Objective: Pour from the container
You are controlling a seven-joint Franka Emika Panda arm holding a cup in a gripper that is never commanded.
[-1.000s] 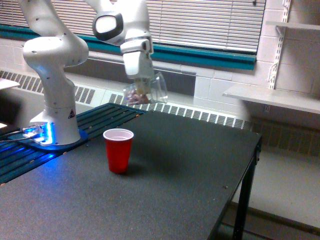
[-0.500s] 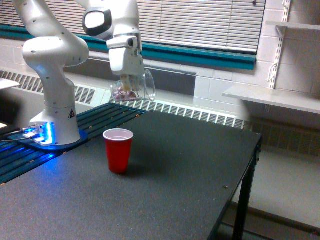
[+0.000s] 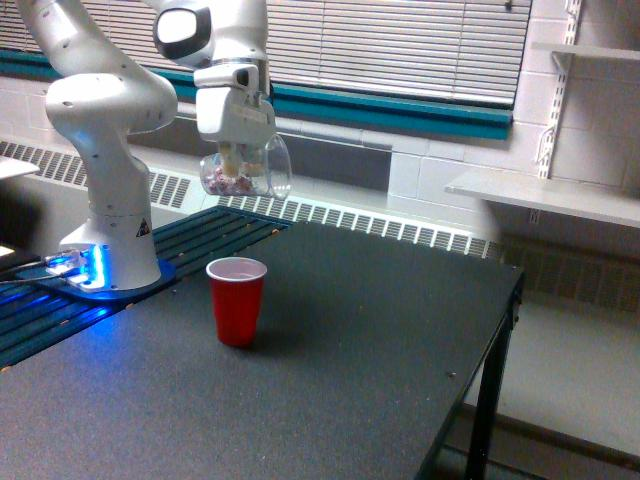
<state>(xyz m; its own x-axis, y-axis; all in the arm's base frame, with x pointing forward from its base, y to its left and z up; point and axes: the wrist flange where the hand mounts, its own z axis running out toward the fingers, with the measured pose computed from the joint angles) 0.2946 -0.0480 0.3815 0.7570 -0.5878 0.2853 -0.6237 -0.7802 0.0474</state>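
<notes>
Exterior view, reading from its left: the white arm's base (image 3: 110,250) sits on its blue-lit mount well below and to the left of the gripper (image 3: 232,152), and nothing there has moved. What has changed over the last second is the gripper itself: I have watched it travel across toward the view's left and a little upward, carrying the container (image 3: 243,173) with it. The fingers are closed on the clear container, clamped around its wall, and it hangs just beneath the wrist, tipped well over on its side with its mouth toward the view's right. The pinkish-brown bits lie gathered in the end on the left, under the fingers, and I see none falling out. A second ago the container hung further to the right, past the red cup (image 3: 237,299); now it sits above the cup and reaches slightly to the right of it, well clear of the rim. The red cup stands upright on the dark table (image 3: 380,380), directly below and a touch right of the gripper, its white inside showing nothing I can make out. I judge this as the lining-up stage: the carry has brought the load over the target, and no pouring has started. To the right, the table is bare out to its edge.
</notes>
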